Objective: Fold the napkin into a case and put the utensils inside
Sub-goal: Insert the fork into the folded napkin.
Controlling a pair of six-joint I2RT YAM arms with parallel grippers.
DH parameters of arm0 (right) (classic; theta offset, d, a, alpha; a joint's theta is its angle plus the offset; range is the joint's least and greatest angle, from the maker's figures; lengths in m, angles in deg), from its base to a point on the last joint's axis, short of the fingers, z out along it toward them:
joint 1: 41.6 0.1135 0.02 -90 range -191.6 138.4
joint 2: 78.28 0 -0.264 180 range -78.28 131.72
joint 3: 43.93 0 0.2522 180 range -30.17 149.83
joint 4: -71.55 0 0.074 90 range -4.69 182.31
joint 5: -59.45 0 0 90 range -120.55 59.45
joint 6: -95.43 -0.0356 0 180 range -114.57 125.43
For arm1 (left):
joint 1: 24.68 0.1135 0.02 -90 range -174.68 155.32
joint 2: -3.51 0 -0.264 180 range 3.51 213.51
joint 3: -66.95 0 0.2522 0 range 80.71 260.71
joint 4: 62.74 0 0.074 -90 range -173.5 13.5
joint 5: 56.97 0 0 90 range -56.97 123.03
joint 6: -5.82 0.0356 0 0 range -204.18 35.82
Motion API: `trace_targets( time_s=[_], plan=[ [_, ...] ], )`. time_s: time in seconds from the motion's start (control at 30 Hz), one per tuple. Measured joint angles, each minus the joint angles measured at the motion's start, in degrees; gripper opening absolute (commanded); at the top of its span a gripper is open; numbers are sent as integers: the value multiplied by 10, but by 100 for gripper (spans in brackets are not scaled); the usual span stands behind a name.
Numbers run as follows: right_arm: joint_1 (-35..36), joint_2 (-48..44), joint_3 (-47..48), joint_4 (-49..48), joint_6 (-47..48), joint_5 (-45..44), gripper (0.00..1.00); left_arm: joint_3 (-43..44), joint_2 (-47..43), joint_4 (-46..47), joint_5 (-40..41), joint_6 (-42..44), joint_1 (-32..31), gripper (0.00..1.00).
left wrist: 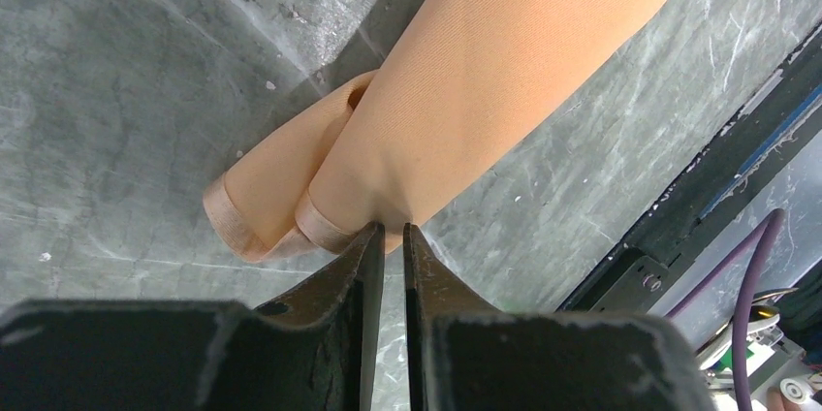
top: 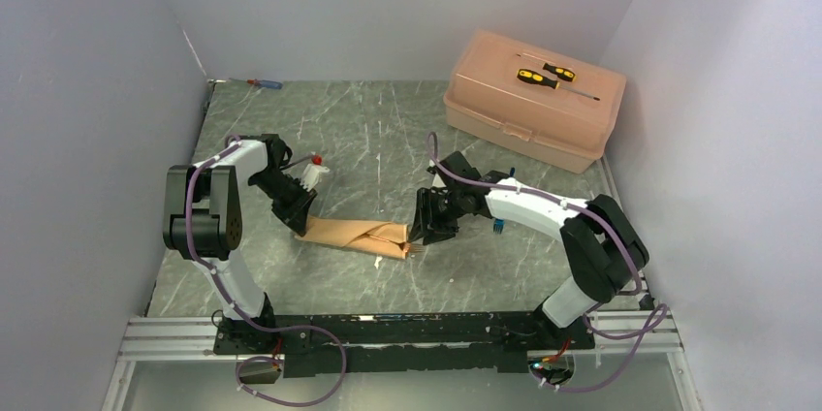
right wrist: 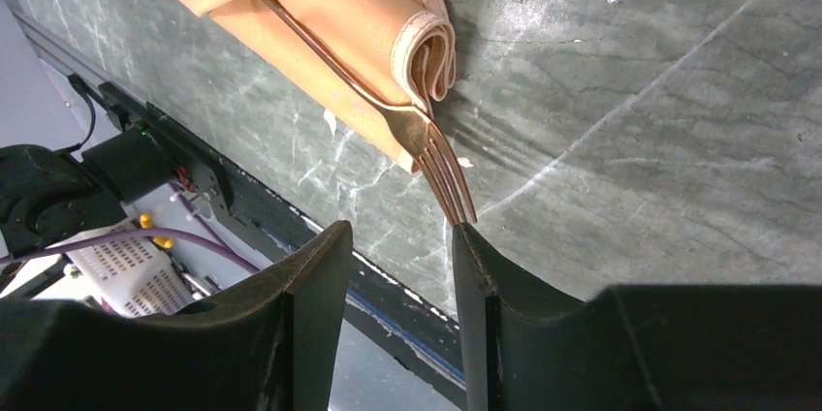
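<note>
The peach-orange napkin lies folded as a narrow case on the table between the arms. My left gripper is at its left end, jaws nearly together, pinching the cloth's edge at the fingertips. A gold fork sits in the right end of the case, handle inside the fold and tines sticking out. My right gripper hovers open just off the tines. The tine tips lie below one fingertip, with nothing between the jaws. A small blue piece lies beside the right arm.
A hard pink plastic box stands at the back right with two yellow-and-black screwdrivers on its lid. A red-and-blue screwdriver lies at the back left wall. The black base rail runs along the near edge.
</note>
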Motion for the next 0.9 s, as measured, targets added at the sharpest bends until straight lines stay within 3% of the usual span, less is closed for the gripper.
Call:
trace_targets(
  time_s=[0.4,0.73,0.9],
  plan=[
    [0,-37,-7,37,17,-26,45,0,4,-6,0,3,3,18],
    [1,-1,-41,-21,3,-16,24,3,4,-8,0,5,3,17],
    [5,17,-41,-51,-5,-7,7,3,4,-8,0,5,3,18]
  ],
)
